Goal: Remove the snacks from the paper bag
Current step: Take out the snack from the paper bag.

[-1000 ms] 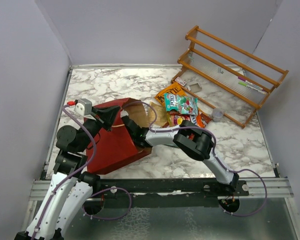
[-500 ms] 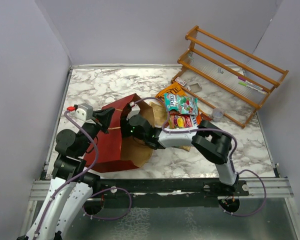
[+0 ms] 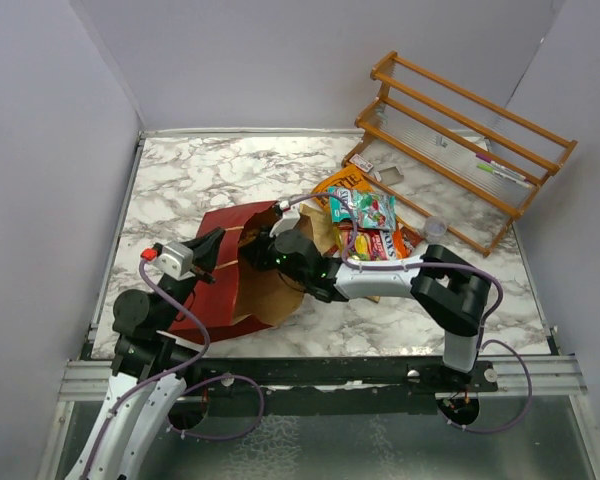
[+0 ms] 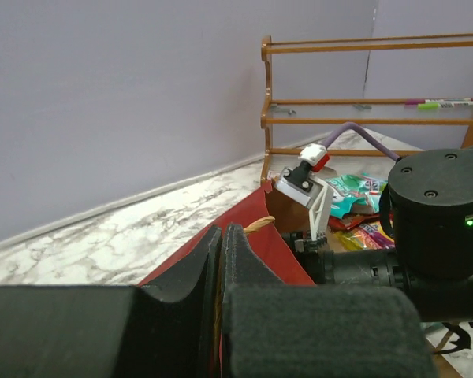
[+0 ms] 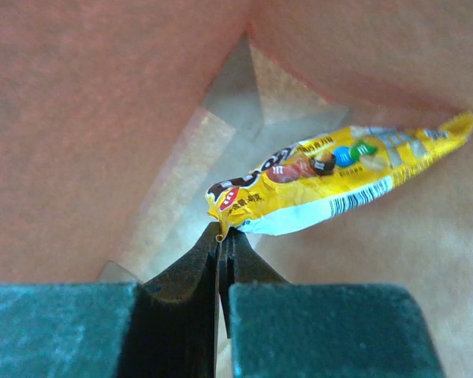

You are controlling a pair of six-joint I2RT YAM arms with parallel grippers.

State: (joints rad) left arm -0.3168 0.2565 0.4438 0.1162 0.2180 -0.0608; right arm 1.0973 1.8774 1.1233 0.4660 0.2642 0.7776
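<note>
The dark red paper bag (image 3: 202,292) lies on its side with its brown inside (image 3: 268,292) facing right. My left gripper (image 3: 220,240) is shut on the bag's tan string handle (image 4: 258,225). My right gripper (image 3: 262,250) reaches into the bag's mouth. In the right wrist view it (image 5: 221,235) is shut on the corner of a yellow candy pack (image 5: 339,183) inside the bag. Other snacks lie outside to the right of the bag: a teal pack (image 3: 362,207), a red and yellow pack (image 3: 366,241) and an orange chip bag (image 3: 334,188).
A wooden slatted rack (image 3: 470,150) stands at the back right with pens (image 3: 502,171) on it. A small grey cup (image 3: 435,228) sits by its front rail. A small white item (image 3: 363,163) lies near the rack. Walls close in on the left, back and right.
The left gripper has pulled the bag's rim nearer and to the left, so more brown inside shows. The right arm has swung right, its gripper staying inside the bag's mouth.
</note>
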